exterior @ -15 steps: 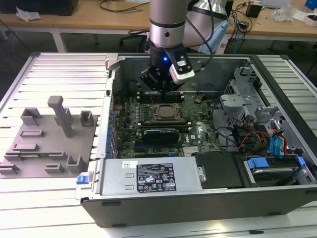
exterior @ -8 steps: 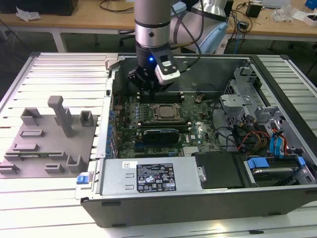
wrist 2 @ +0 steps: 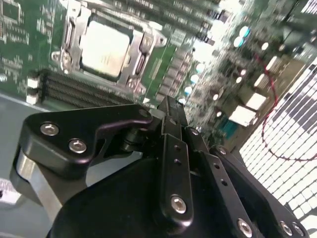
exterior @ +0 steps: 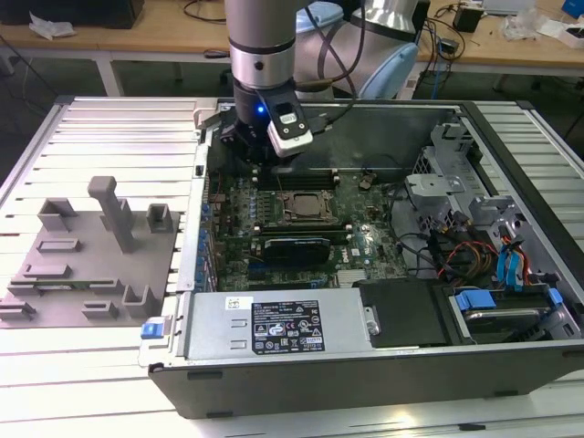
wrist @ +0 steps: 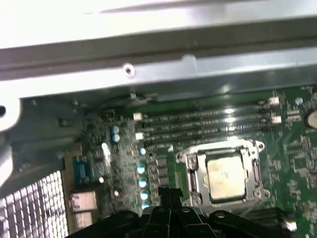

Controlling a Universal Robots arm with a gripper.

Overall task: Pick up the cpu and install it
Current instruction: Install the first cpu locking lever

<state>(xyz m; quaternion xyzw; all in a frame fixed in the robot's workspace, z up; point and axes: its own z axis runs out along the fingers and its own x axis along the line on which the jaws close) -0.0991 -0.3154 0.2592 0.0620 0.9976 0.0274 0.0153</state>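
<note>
The cpu (exterior: 301,204) lies flat in its socket in the middle of the green motherboard (exterior: 365,239), inside the open computer case. Both wrist views show its pale metal top (wrist 2: 106,47) (wrist: 225,173) framed by the socket's metal rim. In the exterior view my gripper (exterior: 255,151) hangs over the back of the case, towards that view's left of the socket and above the board. My black fingers (wrist 2: 168,106) (wrist: 168,191) are shut together with nothing between them. They are off the cpu and do not touch it.
Memory slots (wrist: 208,121) run beside the socket, with the case's rear wall (wrist: 158,69) behind them. A power supply (exterior: 283,328) fills the case front, and drive bays with cables (exterior: 493,265) are at the exterior view's right. A grey fixture plate (exterior: 82,265) lies outside, at the left.
</note>
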